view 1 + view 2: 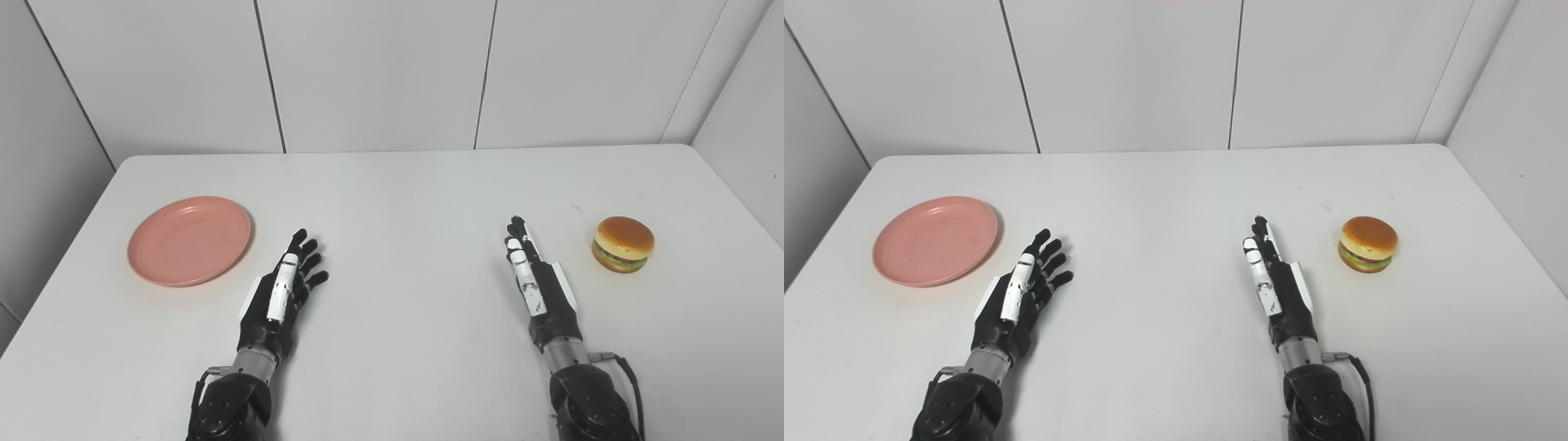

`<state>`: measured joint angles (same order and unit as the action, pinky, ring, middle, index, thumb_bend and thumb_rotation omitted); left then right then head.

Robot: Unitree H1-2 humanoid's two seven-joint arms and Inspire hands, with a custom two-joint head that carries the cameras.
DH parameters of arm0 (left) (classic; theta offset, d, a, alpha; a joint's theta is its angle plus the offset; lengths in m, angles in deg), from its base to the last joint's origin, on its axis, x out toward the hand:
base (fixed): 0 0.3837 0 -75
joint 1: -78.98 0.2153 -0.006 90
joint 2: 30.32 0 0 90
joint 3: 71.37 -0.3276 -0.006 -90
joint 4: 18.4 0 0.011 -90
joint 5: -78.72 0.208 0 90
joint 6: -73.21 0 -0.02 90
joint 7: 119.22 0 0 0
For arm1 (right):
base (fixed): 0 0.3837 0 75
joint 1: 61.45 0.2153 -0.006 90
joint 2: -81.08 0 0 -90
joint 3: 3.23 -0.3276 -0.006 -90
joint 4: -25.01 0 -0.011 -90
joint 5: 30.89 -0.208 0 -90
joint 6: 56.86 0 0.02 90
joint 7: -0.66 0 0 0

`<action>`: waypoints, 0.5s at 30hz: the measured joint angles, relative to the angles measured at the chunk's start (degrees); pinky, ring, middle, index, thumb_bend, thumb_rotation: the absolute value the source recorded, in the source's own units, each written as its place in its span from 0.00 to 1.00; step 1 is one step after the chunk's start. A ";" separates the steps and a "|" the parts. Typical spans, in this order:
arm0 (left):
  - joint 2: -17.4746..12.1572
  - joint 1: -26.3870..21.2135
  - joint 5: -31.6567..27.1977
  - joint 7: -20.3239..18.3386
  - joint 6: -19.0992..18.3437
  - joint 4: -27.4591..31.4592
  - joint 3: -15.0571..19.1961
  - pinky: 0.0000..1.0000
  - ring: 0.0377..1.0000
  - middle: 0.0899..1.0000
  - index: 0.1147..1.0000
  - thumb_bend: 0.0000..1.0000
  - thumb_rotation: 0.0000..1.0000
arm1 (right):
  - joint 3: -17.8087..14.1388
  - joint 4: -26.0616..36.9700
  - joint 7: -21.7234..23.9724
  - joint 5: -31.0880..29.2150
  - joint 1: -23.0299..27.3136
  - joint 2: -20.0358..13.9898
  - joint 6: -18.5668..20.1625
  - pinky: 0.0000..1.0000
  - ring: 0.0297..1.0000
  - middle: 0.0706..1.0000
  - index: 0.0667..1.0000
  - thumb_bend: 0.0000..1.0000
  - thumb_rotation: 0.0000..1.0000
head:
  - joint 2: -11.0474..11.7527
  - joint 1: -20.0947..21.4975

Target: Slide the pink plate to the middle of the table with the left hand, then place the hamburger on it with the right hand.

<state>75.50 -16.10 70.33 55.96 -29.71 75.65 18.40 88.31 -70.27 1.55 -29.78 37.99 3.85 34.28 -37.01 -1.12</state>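
The white table (398, 184) carries everything here, so places are given from it. The pink plate (189, 240) lies flat on the table's left side, well short of the middle, with nothing on it (a few faint specks mark its inner surface). The hamburger (623, 244) sits upright on the table's right side, bun on top, a green and brown layer showing beneath it, well apart from the plate. Between them, toward the table's near edge, both arms come up from the bottom. The left hand (283, 294) is just beside the plate's near right rim but not touching it; its fingers (309, 260) are stretched out and fanned apart, pointing up and slightly right, holding nothing. The right hand (539, 288) is near the hamburger, to its left, with a clear strip of tabletop between them; it is turned edge-on, its fingers (517, 236) straight and lined up one behind another, empty as well. Whether either palm rests on the tabletop or hangs just above it cannot be told. Behind the table stand pale wall panels (380, 73) with dark seams.
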 measured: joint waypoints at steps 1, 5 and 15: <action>0.12 0.00 0.01 0.00 0.64 -0.71 -0.10 0.96 0.94 0.95 0.94 0.35 1.00 | 0.00 -0.16 0.05 -0.01 0.07 -0.13 -0.49 0.99 0.97 0.99 1.00 0.26 1.00 | 1.14 -2.02; 1.04 -0.10 1.16 0.28 3.98 -3.30 -1.14 0.97 0.95 0.95 0.94 0.35 1.00 | -0.14 -1.85 1.07 -0.96 1.05 -1.02 -1.77 1.00 0.99 0.99 1.00 0.23 1.00 | 4.48 -6.68; 4.67 -2.91 4.06 2.21 12.39 -11.26 -2.90 0.98 0.96 0.96 0.96 0.33 1.00 | -1.88 -9.42 5.28 -5.18 4.99 -4.39 -10.50 1.00 1.00 1.00 1.00 0.19 1.00 | 10.37 -15.38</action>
<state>80.16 -19.01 74.39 58.17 -17.32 64.39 15.49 86.43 -79.69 6.83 -34.95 42.97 -0.54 23.78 -26.64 -16.51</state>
